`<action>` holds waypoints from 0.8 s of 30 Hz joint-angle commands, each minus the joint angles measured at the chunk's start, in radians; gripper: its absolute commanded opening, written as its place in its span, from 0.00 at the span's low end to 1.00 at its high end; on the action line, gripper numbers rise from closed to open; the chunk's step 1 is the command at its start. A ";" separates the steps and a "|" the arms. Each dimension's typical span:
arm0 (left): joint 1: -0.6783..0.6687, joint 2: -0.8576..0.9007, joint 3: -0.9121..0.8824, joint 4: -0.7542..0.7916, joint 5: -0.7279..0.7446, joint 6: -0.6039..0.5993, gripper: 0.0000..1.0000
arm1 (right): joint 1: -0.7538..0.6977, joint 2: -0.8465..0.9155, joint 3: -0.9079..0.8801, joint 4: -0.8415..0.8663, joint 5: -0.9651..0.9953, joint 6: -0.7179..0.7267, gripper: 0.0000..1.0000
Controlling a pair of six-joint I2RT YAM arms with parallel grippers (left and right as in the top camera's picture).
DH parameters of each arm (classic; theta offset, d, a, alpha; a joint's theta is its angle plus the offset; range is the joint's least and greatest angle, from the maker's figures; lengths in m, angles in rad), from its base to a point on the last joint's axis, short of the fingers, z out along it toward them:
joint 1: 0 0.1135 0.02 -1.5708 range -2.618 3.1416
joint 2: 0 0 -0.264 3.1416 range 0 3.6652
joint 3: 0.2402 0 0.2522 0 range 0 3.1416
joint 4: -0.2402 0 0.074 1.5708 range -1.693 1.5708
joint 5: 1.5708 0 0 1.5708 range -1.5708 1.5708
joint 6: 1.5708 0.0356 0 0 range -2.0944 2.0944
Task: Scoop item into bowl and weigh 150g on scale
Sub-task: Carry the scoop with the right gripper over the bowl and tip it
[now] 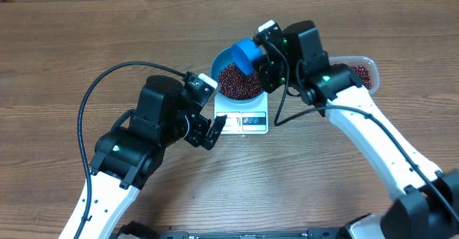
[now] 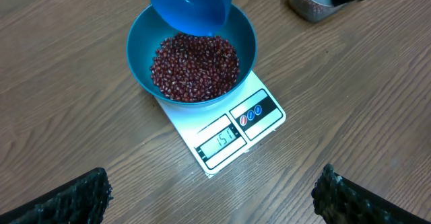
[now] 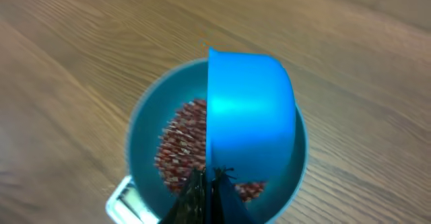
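Observation:
The blue bowl (image 1: 219, 65) stands on the white scale (image 1: 244, 121) and holds a heap of red-brown beans (image 1: 240, 83). In the left wrist view the scale (image 2: 250, 131) shows 157 on its display, below the bowl (image 2: 138, 57) of beans (image 2: 195, 66). My right gripper (image 1: 270, 58) is shut on the handle of a small blue scoop (image 1: 249, 54), tipped on its side over the bowl's far rim. The right wrist view shows the scoop (image 3: 249, 109) above the beans (image 3: 180, 143), with my right gripper (image 3: 210, 183) pinched on it. My left gripper (image 2: 212, 198) hangs open by the left edge of the scale.
A clear plastic tub (image 1: 363, 68) with more beans sits to the right of the bowl, partly behind the right arm. The left arm (image 1: 154, 117) lies left of the scale, its black cable looping over the table.

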 commanded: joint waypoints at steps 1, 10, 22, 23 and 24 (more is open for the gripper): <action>0.004 0.002 -0.004 0.001 0.014 0.019 1.00 | 0.000 0.027 0.000 0.011 0.091 -0.001 0.04; 0.004 0.002 -0.004 0.001 0.015 0.019 0.99 | 0.000 0.058 0.000 0.010 0.088 0.000 0.04; 0.004 0.002 -0.004 0.001 0.015 0.019 1.00 | 0.013 0.094 0.000 -0.001 0.030 0.004 0.04; 0.004 0.002 -0.004 0.001 0.015 0.020 1.00 | 0.014 0.094 0.000 -0.006 0.030 0.004 0.04; 0.004 0.002 -0.004 0.001 0.015 0.019 0.99 | 0.014 0.094 0.000 -0.010 0.030 0.004 0.04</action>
